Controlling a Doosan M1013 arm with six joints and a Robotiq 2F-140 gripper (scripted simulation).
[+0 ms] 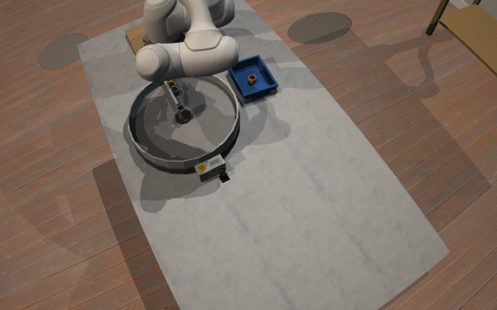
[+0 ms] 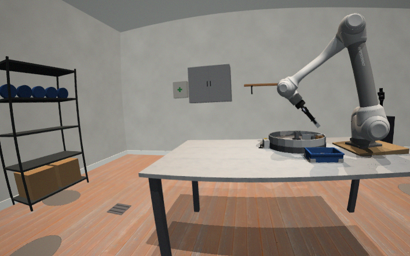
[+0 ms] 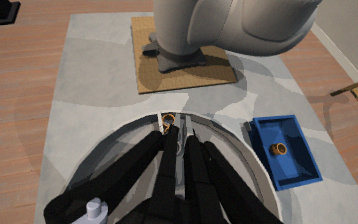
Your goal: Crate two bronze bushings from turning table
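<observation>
The blue crate (image 1: 260, 92) (image 2: 324, 156) (image 3: 302, 162) holds one bronze bushing (image 1: 251, 78) (image 3: 280, 149). The round turning table (image 1: 166, 163) (image 2: 290, 146) stands beside it. At its robot-side edge, next to a thin bar, one bronze bushing (image 1: 171, 83) (image 3: 168, 119) stands close to another bronze one (image 3: 166, 128), partly hidden by a finger in the wrist view. A dark grey bushing (image 1: 175, 90) (image 3: 178, 147) lies just inward. My gripper (image 2: 317, 125) (image 3: 181, 121) is shut and empty, tilted above the turning table's robot-side part; the arm hides it in the top view.
The thin bar (image 1: 171, 93) runs from a dark centre post (image 1: 182, 113) to the turning table's raised rim. A white box with a yellow label (image 1: 210, 166) sits at the turning table's outer side. The arm's base stands on a wooden board (image 2: 391, 148) (image 3: 148, 80).
</observation>
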